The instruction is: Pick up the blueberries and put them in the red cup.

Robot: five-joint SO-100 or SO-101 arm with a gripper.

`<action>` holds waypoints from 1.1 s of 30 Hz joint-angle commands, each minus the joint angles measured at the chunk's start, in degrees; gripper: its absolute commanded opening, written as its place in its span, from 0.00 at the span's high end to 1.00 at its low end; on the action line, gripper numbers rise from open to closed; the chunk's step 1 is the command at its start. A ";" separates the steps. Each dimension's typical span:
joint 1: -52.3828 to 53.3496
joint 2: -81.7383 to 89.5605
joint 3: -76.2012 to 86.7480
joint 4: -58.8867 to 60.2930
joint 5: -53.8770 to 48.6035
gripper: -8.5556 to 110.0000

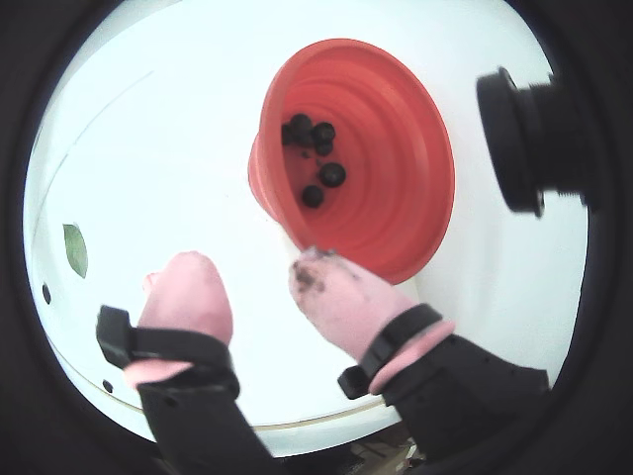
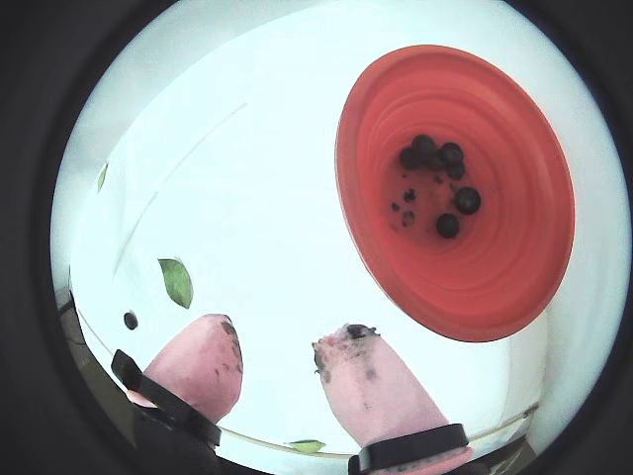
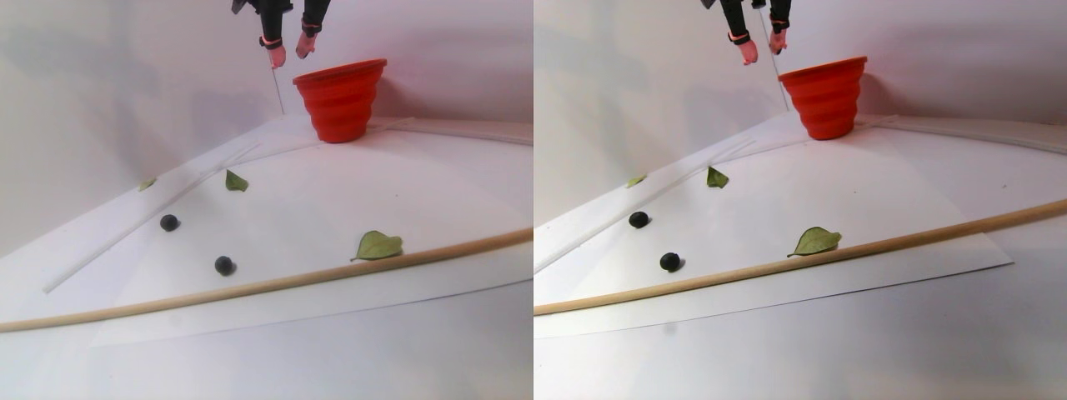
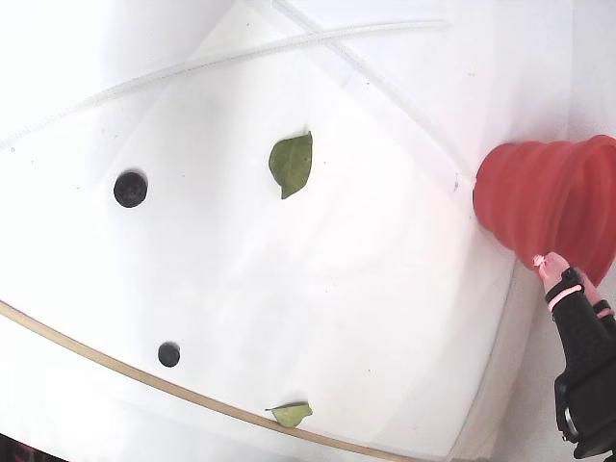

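Blueberries lie partly gathered in the red cup and partly loose on the white sheet. That sheet is the largest thing in sight, spread flat over the table and bordered along its near edge by a thin wooden rod in the stereo pair view. The red cup stands upright at the far corner of the sheet, its ribbed rings stepping out to a wide rim; in both wrist views about six dark berries sit clustered on its floor, some touching each other. The gripper hangs above the table just beside the cup's rim, its two pink-covered fingers spread apart with nothing between them; the tips carry dark smudges. In the stereo pair view the fingers point downward just left of the cup's rim, higher than the rim. Three green leaves lie on the sheet: one out in the open middle, a second resting against the wooden rod, and a small third one off near the sheet's left edge. Two more blueberries rest on the bare sheet, well apart from the cup: one larger-looking in the fixed view, the other near the rod.
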 commanded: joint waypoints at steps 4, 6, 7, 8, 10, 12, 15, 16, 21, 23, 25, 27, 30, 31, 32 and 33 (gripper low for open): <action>-3.87 7.47 1.93 1.67 0.62 0.81; -4.75 8.44 2.90 2.20 0.88 0.81; -5.19 8.79 3.34 2.72 0.97 0.81; -5.71 9.14 3.96 2.81 1.14 0.81; -6.77 10.02 5.45 2.90 1.23 0.81; -7.65 10.90 6.94 2.90 1.23 0.81; -8.96 11.87 8.70 2.90 1.49 0.81; -9.49 12.04 9.32 2.90 1.58 0.81; -11.60 12.48 11.95 2.90 1.85 0.81; -12.57 12.48 12.92 2.99 2.02 0.81; -13.54 12.57 13.97 2.99 2.02 0.81; -14.41 12.83 14.94 2.99 2.20 0.81; -15.73 12.92 16.08 2.90 2.37 0.81; -16.08 12.92 16.52 2.72 2.55 0.81; -16.52 12.83 17.05 2.55 2.55 0.81; -16.79 12.66 17.75 1.76 2.37 0.81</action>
